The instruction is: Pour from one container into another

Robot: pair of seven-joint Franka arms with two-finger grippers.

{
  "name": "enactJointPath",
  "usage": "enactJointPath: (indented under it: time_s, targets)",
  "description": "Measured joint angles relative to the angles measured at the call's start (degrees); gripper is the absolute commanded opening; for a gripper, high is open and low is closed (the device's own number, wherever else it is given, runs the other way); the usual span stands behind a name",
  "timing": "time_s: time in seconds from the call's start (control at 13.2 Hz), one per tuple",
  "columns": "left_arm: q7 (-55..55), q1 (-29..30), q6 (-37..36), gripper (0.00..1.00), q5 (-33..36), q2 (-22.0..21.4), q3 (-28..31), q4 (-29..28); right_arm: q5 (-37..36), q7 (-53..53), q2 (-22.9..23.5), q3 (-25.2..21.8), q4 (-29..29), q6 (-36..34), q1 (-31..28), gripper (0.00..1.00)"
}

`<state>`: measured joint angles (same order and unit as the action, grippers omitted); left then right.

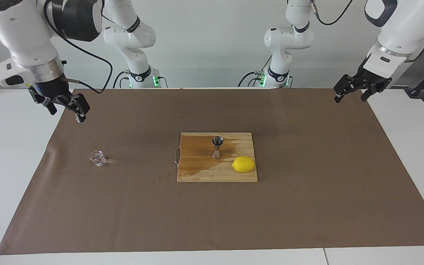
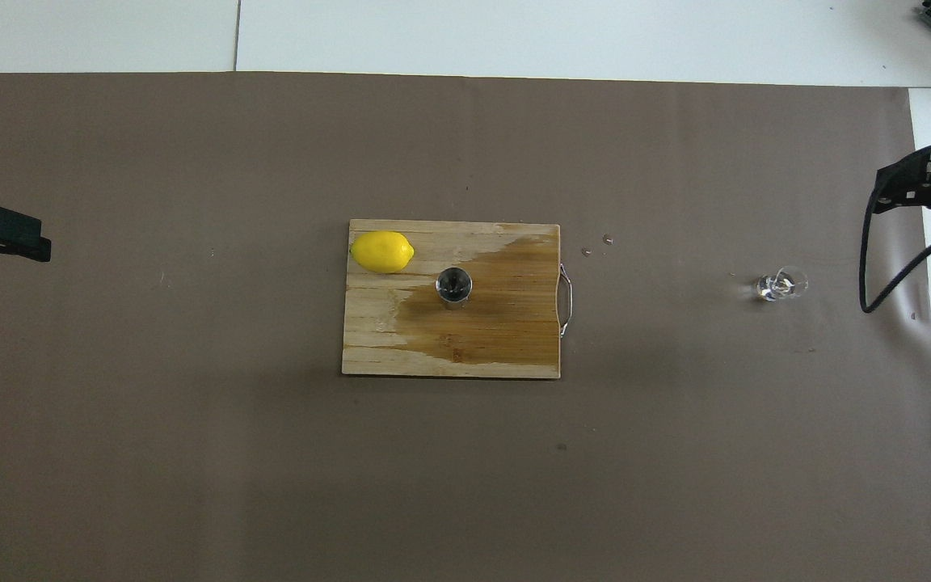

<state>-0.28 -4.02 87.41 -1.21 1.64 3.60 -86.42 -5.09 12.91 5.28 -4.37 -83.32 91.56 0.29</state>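
The tiny clear glass cup [image 1: 97,158] [image 2: 779,284] stands alone on the brown mat toward the right arm's end of the table. The steel hourglass jigger [image 1: 217,146] [image 2: 454,285] stands upright on the wooden cutting board [image 1: 197,175] [image 2: 514,347] at mid-table. My right gripper [image 1: 67,113] [image 2: 910,182] hangs open and empty in the air over the mat's edge, well clear of the cup. Over the mat's edge at the left arm's end, my left gripper [image 1: 350,98] [image 2: 21,237] waits open and empty.
A yellow lemon [image 1: 243,164] [image 2: 382,251] lies on the board beside the jigger. A dark wet stain covers much of the board. A few droplets [image 2: 597,245] sit on the mat between board and cup. White table shows around the mat.
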Motion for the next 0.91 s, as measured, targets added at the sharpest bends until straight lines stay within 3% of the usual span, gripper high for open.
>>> enactJointPath:
  time_s: [0.15, 0.38, 0.91]
  targets:
    - [0.0, 0.0, 0.0, 1.0, 0.0, 0.0, 0.0, 0.0, 2.9, -0.1, -2.2, -2.4, -0.7, -1.9, 0.0, 1.0]
    - [-0.4, -0.2, 0.0, 1.0, 0.0, 0.0, -0.1, 0.0, 5.1, -9.4, -5.0, -5.5, -4.0, -3.5, -0.2, 1.0]
    - [-1.0, -1.0, -2.0, 1.0, 0.0, 0.1, -0.2, 0.0, 1.1, -11.4, -6.6, -4.7, -6.3, -3.8, 3.1, 1.0]
